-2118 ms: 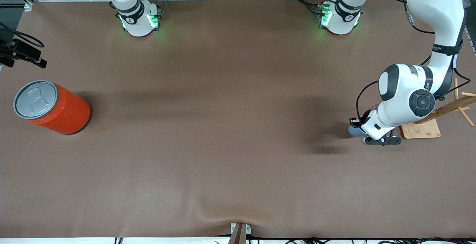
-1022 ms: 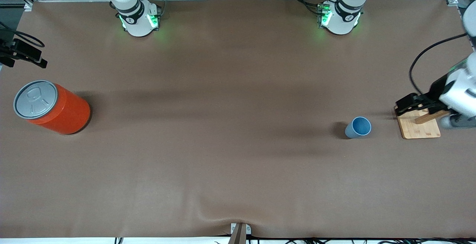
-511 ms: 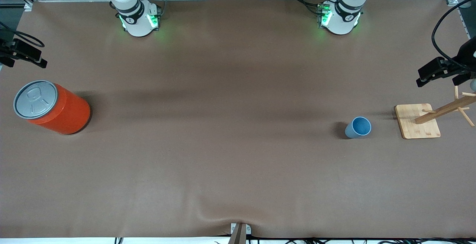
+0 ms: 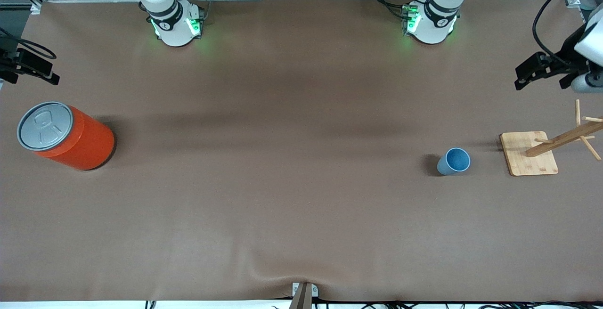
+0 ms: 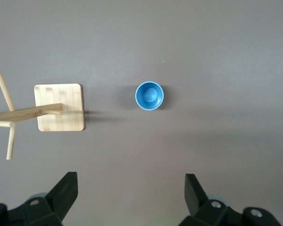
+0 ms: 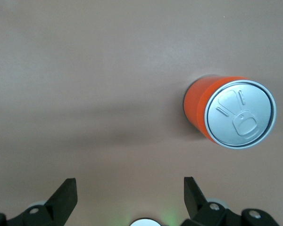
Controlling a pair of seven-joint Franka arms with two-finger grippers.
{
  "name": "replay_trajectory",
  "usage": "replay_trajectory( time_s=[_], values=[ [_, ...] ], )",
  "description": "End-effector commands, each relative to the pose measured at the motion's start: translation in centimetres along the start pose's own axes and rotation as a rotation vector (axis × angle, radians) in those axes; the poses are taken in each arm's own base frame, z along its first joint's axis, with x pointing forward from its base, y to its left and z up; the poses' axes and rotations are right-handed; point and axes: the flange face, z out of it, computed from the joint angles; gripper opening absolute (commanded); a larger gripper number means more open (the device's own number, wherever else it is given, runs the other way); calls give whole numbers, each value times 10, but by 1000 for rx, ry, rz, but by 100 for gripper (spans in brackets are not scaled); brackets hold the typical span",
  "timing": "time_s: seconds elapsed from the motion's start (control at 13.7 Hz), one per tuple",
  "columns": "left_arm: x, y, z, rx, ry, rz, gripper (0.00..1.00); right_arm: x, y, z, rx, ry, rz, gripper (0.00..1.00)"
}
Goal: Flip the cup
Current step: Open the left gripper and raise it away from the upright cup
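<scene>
The small light-blue tapered plastic cup [image 4: 454,161] [image 5: 149,95] stands upright, mouth up, on the tabletop [image 4: 282,182]. The left gripper [image 5: 129,188] and the right gripper [image 6: 129,188] are both spread wide and empty, their bodies cut off in the front view.

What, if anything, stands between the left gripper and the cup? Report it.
Nothing visible does. The cup stands upright, mouth up, on bare table beside the wooden rack, which is off to one side. The left gripper hangs open over the table's edge.

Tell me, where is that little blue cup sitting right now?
The cup stands upright, mouth up, on the table toward the left arm's end, beside the wooden rack's base but apart from it.
</scene>
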Motion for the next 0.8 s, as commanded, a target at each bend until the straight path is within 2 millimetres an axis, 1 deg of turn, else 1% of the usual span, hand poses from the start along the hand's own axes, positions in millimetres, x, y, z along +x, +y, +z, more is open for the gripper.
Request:
replay_trajectory(
  time_s=[0.0,0.07,0.22,0.73],
  values=[
    [4,-9,-8,19,10,8,100,-3,3,-5,-20,-4,-1,100],
    [9,-15,-10,18,2,-2,100,-3,3,-6,-20,-2,-1,100],
    [10,-17,-15,17,-25,-5,100,-3,2,-6,-18,-2,-3,100],
    [3,-12,-18,15,-50,4,100,-2,2,-5,-18,-2,-3,100]
  ],
)
